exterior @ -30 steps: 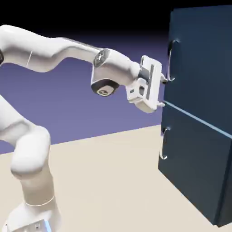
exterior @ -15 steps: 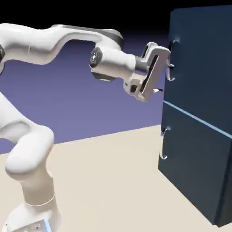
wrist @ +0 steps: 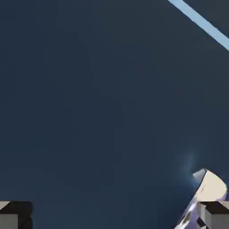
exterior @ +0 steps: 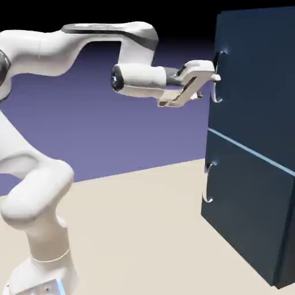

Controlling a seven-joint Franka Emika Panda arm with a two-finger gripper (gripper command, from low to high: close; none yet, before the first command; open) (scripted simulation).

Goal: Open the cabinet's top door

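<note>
Right now, in the exterior view, the white arm is reaching out flat toward the cabinet (exterior: 253, 144). The gripper (exterior: 214, 78) is sitting right at the long silver handle (exterior: 218, 76) of the top door (exterior: 253, 80). The tips seem to be touching the handle or just beside it, but they are too small to be sure. The top door is looking flat and shut. Below the gripper, the pale seam (exterior: 248, 150) is running across, and the lower door (exterior: 242, 213) with its small handle (exterior: 208, 182) is sitting well below.

Next, in the hand view, dark blue door (wrist: 98, 103) is filling almost everything. One finger tip (wrist: 15, 214) is showing at the bottom left, far from the other finger tip (wrist: 217, 214) at the bottom right, so the gripper is standing wide open and holding nothing. The silver handle (wrist: 206, 185) is showing right at the right finger tip, not in the middle.

I think the robot is lining up to grab. The next move is calling for getting the handle between the tips, squeezing, then pulling.
</note>
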